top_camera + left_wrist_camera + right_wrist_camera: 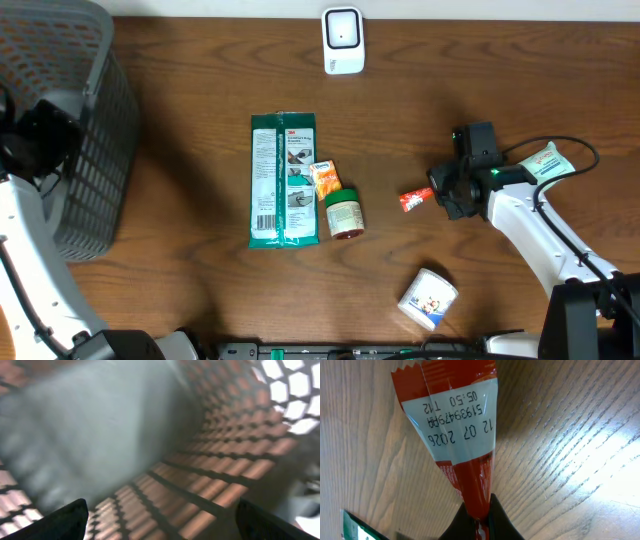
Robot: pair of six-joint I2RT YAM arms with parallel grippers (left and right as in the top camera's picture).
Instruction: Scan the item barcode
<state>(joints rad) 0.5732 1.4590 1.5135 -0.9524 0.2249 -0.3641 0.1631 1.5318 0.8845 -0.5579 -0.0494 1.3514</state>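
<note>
One red sachet sits clenched in the right pincer amid open tabletop; left pincer gapes beside basket mesh.

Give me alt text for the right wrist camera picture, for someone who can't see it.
The right gripper is shut on the narrow end of a small red packet, seen close up from the wrist. The packet's white panel carries a date stamp that reads upside down in this view, and the wood-grain table fills the background.
</note>
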